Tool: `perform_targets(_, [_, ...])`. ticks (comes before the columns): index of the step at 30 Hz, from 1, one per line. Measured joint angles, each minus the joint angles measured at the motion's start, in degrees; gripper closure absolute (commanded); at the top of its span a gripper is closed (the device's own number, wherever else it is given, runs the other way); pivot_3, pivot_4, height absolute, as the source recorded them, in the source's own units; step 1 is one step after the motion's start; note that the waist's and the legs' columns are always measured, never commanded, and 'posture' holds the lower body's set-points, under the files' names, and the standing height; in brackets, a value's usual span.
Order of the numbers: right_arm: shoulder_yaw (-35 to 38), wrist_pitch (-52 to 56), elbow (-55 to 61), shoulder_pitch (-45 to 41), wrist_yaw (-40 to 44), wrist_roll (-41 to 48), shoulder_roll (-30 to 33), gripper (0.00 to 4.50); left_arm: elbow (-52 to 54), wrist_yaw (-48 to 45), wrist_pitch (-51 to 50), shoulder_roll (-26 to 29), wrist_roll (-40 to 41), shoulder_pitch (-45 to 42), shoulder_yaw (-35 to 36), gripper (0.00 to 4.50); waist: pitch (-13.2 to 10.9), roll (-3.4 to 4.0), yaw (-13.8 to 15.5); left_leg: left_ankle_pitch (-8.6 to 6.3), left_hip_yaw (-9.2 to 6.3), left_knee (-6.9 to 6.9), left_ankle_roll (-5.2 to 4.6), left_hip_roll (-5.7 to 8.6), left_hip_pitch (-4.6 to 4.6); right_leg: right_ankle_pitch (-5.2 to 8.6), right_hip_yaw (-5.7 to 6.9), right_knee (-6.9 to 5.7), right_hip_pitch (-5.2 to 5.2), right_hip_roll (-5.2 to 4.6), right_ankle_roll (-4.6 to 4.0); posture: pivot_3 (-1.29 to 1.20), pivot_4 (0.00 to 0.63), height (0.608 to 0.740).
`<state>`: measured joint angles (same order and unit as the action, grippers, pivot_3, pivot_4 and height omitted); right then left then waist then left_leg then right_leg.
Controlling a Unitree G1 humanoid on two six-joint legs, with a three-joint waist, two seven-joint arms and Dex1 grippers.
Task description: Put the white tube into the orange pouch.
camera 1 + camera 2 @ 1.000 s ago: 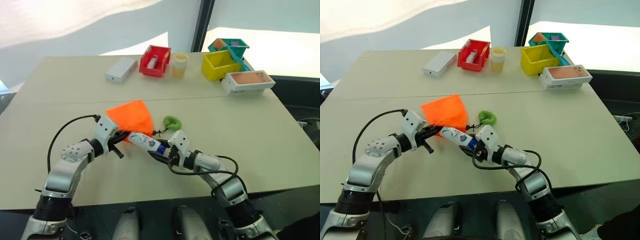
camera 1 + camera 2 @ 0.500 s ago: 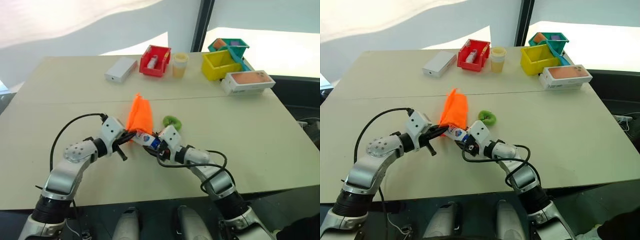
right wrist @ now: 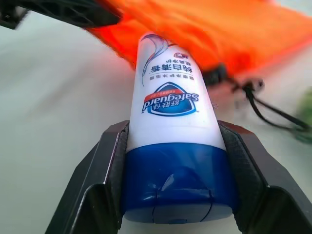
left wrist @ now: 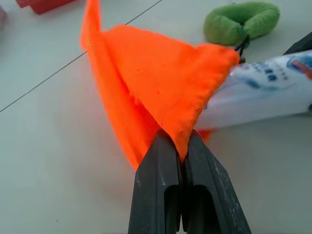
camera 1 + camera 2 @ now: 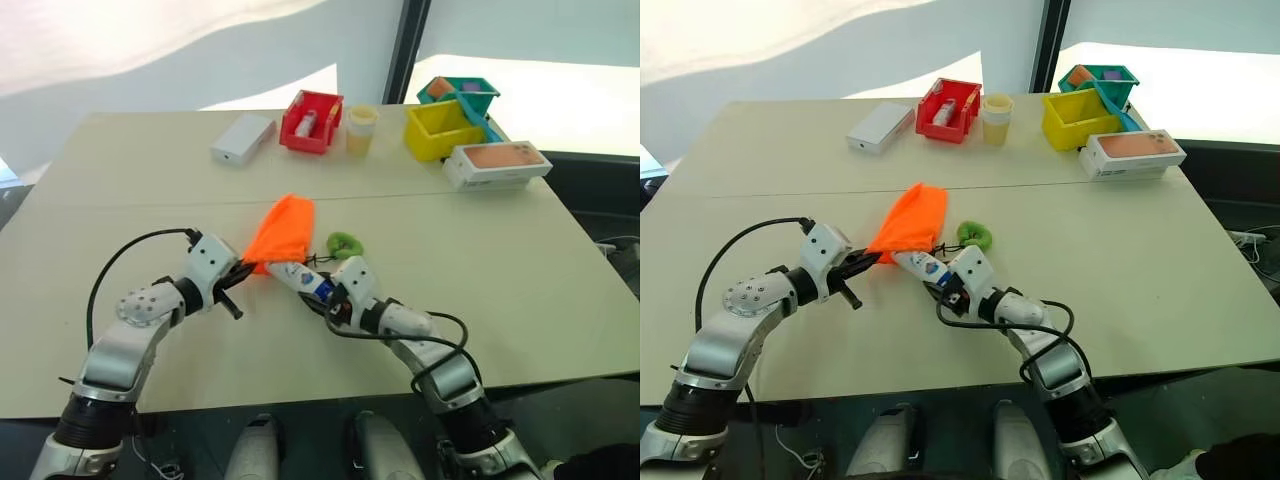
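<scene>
Gripping white tube (image 3: 170,122) by cap, right hand (image 3: 173,195); left hand (image 4: 181,161) pinching orange pouch (image 4: 161,87) edge.

Left end effector (image 4: 181,146) pinched closed; right end effector (image 3: 170,146) gripping.

Past my hands, my big tan table (image 5: 520,260) runs to a white wall (image 5: 200,50) and a dark post (image 5: 408,45).

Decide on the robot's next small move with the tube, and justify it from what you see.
Probably push the white tube further into the orange pouch: the right gripper clamps its blue-capped end, its far end meets the mouth, and the left gripper pinches the fabric edge.
</scene>
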<state>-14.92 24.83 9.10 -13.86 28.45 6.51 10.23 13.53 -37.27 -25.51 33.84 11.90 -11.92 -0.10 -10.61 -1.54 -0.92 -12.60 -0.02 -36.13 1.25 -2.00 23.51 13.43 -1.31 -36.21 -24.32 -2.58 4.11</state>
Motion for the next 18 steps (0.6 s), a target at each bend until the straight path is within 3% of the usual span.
perform_targets(18, [-2.87,2.34,0.07,-5.23,-1.86,-1.84,-1.14,2.40,1.40,-1.05,-0.50,-2.42,0.12,-0.64,-1.48,4.50,0.00,0.00,-0.08,0.00,0.00,0.05,0.00,-0.02,-0.01,0.01,0.00,-0.01,-0.02,0.02,0.00,0.00,0.150,0.740])
